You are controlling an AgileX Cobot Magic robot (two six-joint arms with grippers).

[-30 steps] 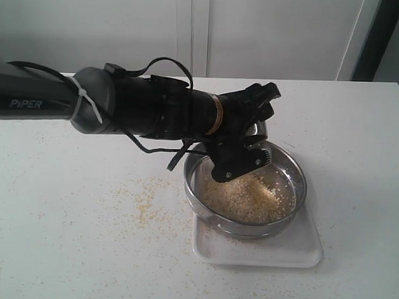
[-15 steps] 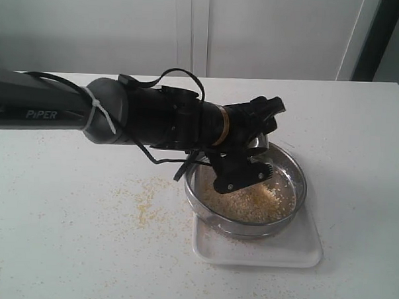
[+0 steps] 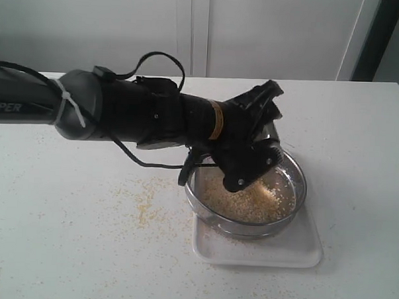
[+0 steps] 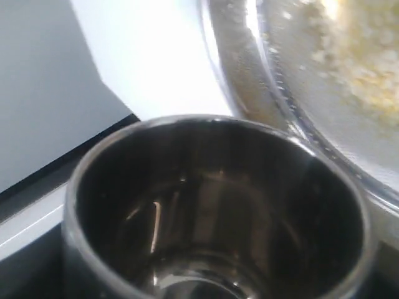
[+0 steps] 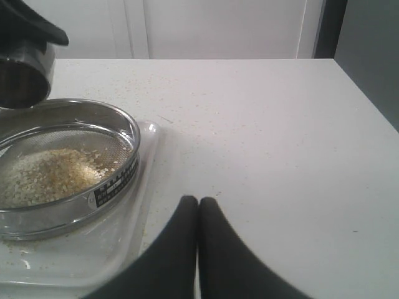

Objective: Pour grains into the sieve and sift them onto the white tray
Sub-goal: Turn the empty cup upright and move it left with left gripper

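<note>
The left arm point(image 3: 121, 113) is built as a thick cylinder, grey at the near section and black toward the wrist, with white "PiPER" lettering point(image 3: 4, 106) printed on the grey part and a white cable tie point(image 3: 68, 103) cinched around it. A brass-coloured ring point(image 3: 216, 120) is set near the wrist, and thin black cables point(image 3: 157, 58) are looped above and below the black section. The left gripper point(image 3: 263, 136) is formed of angular black parts, while the right gripper point(image 5: 198, 202) is seen as two smooth, black, tapering fingers point(image 5: 184, 249) with rounded tips.

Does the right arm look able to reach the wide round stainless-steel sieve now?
Probably yes: the shut right gripper has bare white table before the sieve's near rim; the small steel cup hangs at the far side.
</note>
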